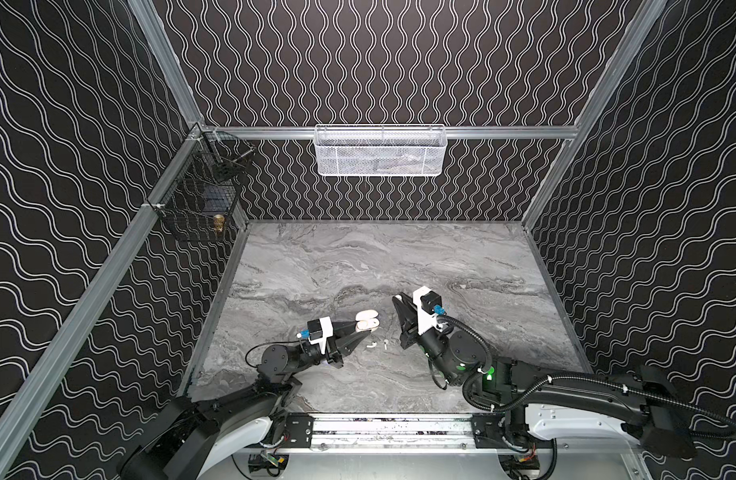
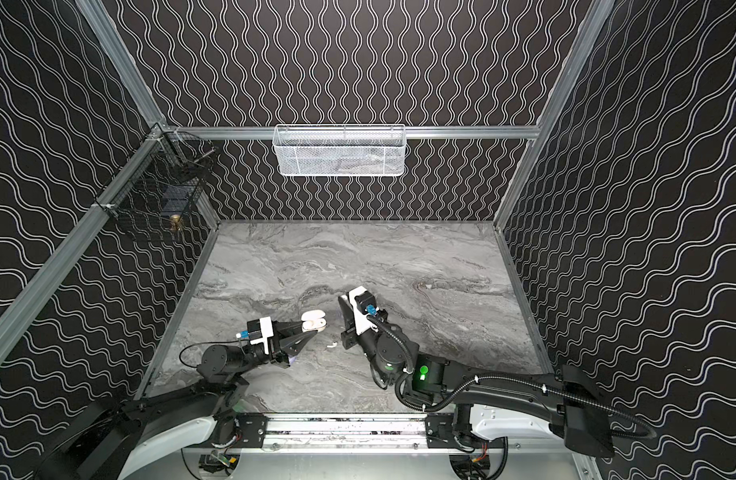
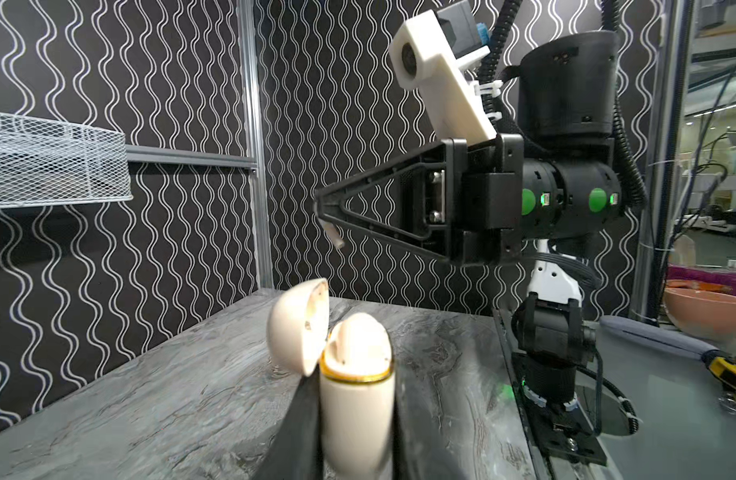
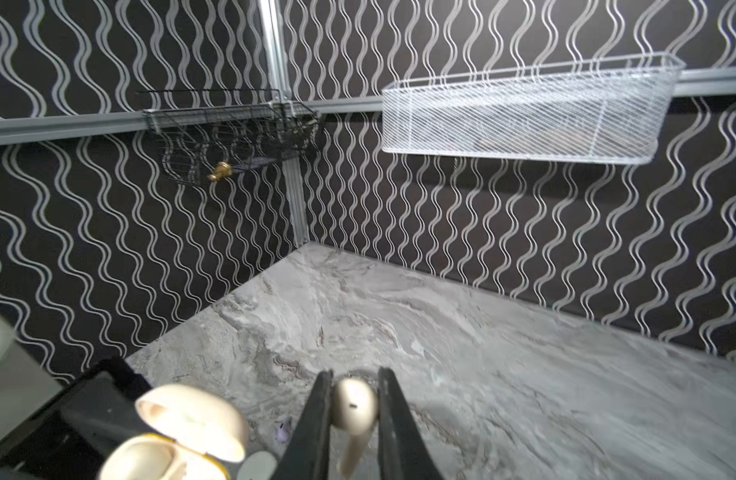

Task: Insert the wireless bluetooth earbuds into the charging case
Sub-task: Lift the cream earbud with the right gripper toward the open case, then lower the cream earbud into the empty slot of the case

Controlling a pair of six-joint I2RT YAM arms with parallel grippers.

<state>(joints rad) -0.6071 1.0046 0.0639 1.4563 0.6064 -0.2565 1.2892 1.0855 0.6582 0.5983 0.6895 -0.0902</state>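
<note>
The left pincer point(image 3: 353, 419) is clamped on the cream charging case point(image 3: 358, 374). Its lid point(image 3: 297, 328) is swung open and its mouth faces away from the wrist. It is held up over the front centre of the surface point(image 1: 399, 257), whose back lies bare. The right pincer point(image 4: 353, 395) hangs raised near the case and pinches one earbud point(image 4: 355, 405), whose stem point(image 3: 335, 237) points down at a slight tilt. A loose earbud point(image 1: 371, 344) and a second loose earbud point(image 1: 385, 343) lie between the arms.

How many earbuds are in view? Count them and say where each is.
3. One earbud is clamped in the right gripper; a second and third lie side by side on the table. More may sit hidden inside the open case.
</note>
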